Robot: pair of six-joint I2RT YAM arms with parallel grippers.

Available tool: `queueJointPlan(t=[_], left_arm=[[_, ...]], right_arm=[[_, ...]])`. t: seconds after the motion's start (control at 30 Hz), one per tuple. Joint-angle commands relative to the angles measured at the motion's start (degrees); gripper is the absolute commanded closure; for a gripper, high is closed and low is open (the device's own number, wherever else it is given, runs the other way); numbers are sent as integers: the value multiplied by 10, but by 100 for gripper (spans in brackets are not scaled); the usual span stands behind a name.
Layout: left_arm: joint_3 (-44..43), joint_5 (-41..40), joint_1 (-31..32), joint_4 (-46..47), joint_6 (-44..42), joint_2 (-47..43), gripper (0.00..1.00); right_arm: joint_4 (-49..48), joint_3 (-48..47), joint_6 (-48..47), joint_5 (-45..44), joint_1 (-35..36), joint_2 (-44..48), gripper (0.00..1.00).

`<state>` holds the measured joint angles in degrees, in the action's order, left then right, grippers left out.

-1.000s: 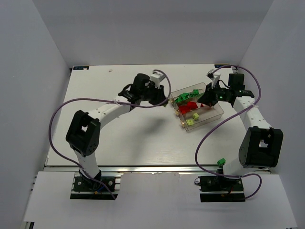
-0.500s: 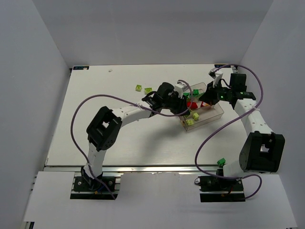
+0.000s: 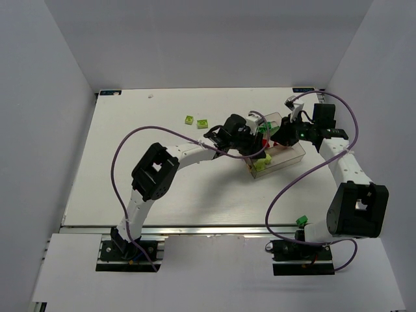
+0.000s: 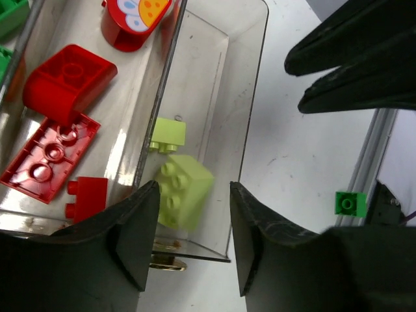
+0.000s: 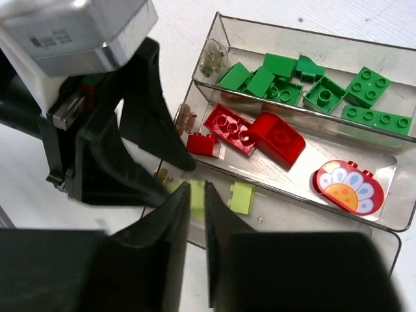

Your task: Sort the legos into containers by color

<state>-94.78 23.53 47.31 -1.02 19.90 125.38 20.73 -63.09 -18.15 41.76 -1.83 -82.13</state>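
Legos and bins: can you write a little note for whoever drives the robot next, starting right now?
Left gripper: open, over the near bin, above a lime brick lying in it.
Right gripper: jaws a slit apart, nothing seen in them, hovering at the tray.
Done: green bricks in the far bin, red bricks in the middle, two lime ones in the near bin.
Left: two loose lime bricks on the table, and one loose green brick at its near right edge.

My left arm (image 3: 188, 155) and right arm (image 3: 344, 166): white links, black joint housings (image 3: 156, 179), looped purple cables (image 3: 156, 128).
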Motion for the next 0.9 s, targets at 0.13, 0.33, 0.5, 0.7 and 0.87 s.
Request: queueJointPlan(t=[0.13,0.33,0.5,0.7,0.87], left_arm=[[-26,-11,5,-1,1,-8,38],[-21,-44,4,-16,-13,-38,41],[51,-66,-19,-16,-16,-115,58],[191,-102,-77,-22,7,-232,64],[302,-175,-132,-22,40,-370,43]], right_arm=[[-20,-2,0,-1,1,11,72],[-18,-5,-5,2,1,8,65],[-19,-26,-14,8,1,-8,54],[0,-105,-62,39,17,-86,26],[94,-254,-172,-3,103,-209,11]])
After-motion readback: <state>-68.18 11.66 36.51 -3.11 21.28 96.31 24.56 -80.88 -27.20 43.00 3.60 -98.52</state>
